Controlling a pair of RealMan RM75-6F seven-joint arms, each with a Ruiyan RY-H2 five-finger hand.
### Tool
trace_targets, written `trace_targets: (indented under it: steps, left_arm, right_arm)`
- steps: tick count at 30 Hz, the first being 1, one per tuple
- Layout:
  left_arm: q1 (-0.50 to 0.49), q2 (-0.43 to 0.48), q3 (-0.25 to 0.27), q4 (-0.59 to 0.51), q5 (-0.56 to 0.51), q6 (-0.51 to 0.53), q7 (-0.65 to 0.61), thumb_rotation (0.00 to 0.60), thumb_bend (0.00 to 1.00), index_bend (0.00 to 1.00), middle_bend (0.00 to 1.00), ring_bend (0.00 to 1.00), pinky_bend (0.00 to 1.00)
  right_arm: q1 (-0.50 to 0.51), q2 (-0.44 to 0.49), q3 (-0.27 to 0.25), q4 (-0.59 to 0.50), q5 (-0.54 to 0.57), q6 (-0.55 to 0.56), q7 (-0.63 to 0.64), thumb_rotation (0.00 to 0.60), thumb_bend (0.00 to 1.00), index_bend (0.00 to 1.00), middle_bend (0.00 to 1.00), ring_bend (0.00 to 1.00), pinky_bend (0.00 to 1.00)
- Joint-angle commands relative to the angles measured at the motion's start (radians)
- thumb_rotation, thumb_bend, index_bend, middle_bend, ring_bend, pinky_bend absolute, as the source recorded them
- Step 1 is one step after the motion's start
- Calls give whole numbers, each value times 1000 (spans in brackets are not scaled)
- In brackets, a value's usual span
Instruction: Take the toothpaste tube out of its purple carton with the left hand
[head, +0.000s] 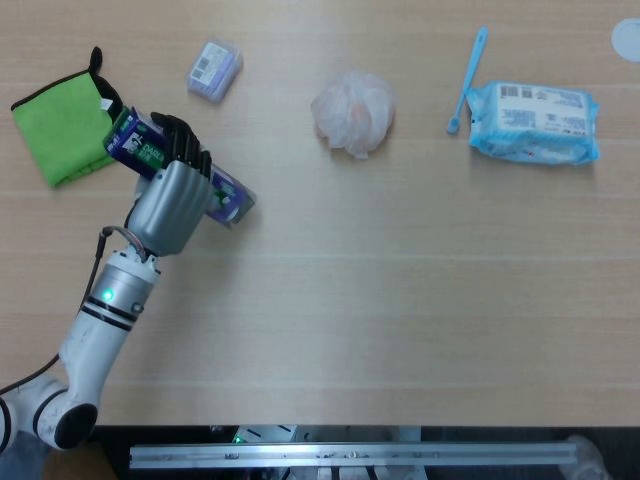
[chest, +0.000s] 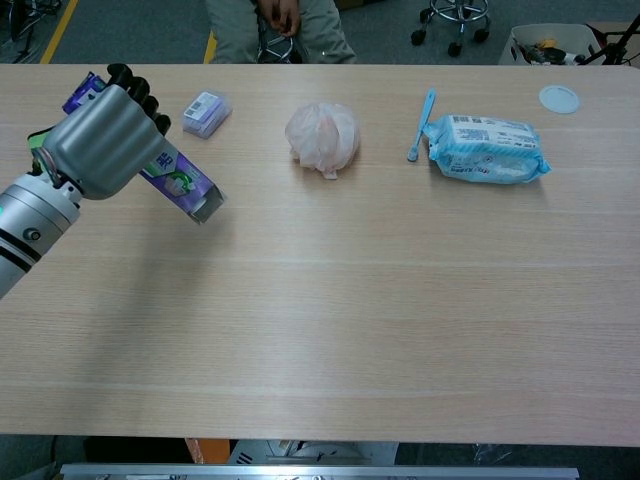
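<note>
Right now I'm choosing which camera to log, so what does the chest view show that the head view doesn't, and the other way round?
Only the chest view shows the floor beyond the table's far edge: a seated person's legs, a chair base and a box of clutter. It also shows the purple carton's open end. Only the head view shows the green cloth unobstructed. Both show the left hand holding the carton, the small packet, mesh sponge, blue toothbrush and wipes pack.
</note>
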Motion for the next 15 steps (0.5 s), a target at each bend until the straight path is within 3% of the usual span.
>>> trace_targets:
  steps: [1,9,15]
  left_arm:
    - [5,-2,-2,-8,-8,14,26,600,271,369,390,258,288]
    - [-2,-9,-22,11,-44,0,-22,600,278,344,396,259,283]
    - [-5,4,-13,26,-12,9,-64,600,278,323,393,260,279]
  right_arm:
    - [-1,1,0,-1,0,1,-1,600,280,416,424,429,487]
    - [0,1,-1,-4,-2,0,-5,600,280,416,425,429,487]
    - [2,0,-1,-5,-3,-3,-7,600,280,416,425,429,487]
